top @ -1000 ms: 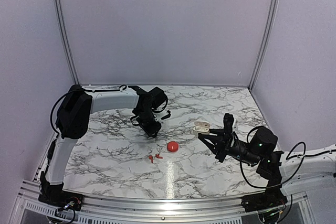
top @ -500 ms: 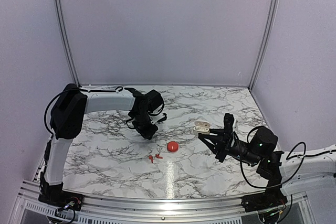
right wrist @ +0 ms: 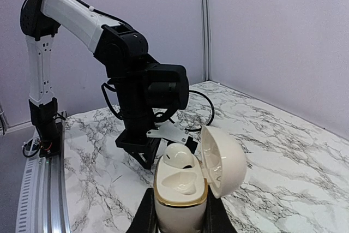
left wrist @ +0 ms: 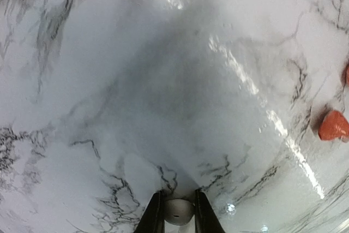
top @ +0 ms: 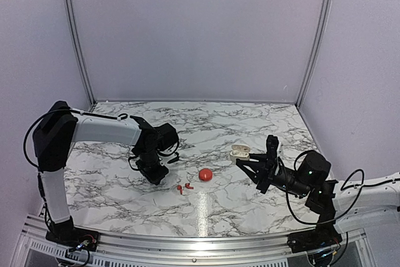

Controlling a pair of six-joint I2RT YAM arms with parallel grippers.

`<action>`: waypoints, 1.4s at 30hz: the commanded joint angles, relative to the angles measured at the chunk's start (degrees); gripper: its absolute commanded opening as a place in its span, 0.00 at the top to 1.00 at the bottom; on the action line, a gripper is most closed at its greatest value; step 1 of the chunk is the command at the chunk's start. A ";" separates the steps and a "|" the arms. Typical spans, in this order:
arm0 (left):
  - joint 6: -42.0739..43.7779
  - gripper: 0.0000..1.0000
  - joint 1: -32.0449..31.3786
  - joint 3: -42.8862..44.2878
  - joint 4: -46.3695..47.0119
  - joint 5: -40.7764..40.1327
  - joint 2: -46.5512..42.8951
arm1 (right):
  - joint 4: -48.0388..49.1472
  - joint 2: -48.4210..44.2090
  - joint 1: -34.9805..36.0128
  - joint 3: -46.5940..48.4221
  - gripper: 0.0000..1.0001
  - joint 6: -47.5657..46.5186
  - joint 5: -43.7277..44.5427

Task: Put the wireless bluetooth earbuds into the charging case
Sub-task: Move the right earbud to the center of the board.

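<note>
Left gripper [top: 156, 178]: fingers pressed together, empty. The earbuds [top: 180, 189] lie loose on the table at its 4 o'clock. They are probably light, rigid and slick; pinch across the body. Right gripper [top: 242, 161], at 3 o'clock, clamps the open charging case [top: 239, 152] by its base.

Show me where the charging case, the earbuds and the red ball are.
charging case [right wrist: 180, 208], right wrist view, front of its lower shell.
earbuds [top: 188, 186], top view, the right one of the pair.
red ball [top: 205, 174], top view, its middle.
</note>
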 commanded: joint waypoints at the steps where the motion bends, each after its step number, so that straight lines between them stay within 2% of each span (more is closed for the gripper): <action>1: -3.59 0.88 -1.89 -5.53 -3.72 0.39 -2.93 | 2.14 0.66 -0.39 0.84 1.00 -0.16 -0.92; 4: -4.52 0.88 -3.03 -6.25 -3.76 2.46 -3.31 | 2.10 1.06 -0.40 1.21 1.00 -0.21 -1.19; 12: -6.87 0.86 -5.62 -9.79 -4.40 1.32 -3.58 | 0.48 0.43 -0.40 1.68 1.00 -0.72 -1.11; 19: -7.68 0.74 -5.93 -9.80 -5.68 -0.78 -3.59 | 0.43 0.62 -0.40 1.92 1.00 -0.77 -1.21; 27: -7.97 0.74 -5.93 -9.87 -6.05 0.16 -3.21 | 0.32 0.05 -0.42 1.50 1.00 -0.61 -1.14; 35: -8.60 0.68 -5.98 -10.13 -6.49 0.21 -4.30 | 0.93 0.06 -0.42 1.15 1.00 -0.59 -1.03; 42: -8.25 0.72 -5.97 -9.72 -6.43 0.06 -3.17 | 0.24 -0.53 -0.39 1.28 1.00 -0.86 -1.03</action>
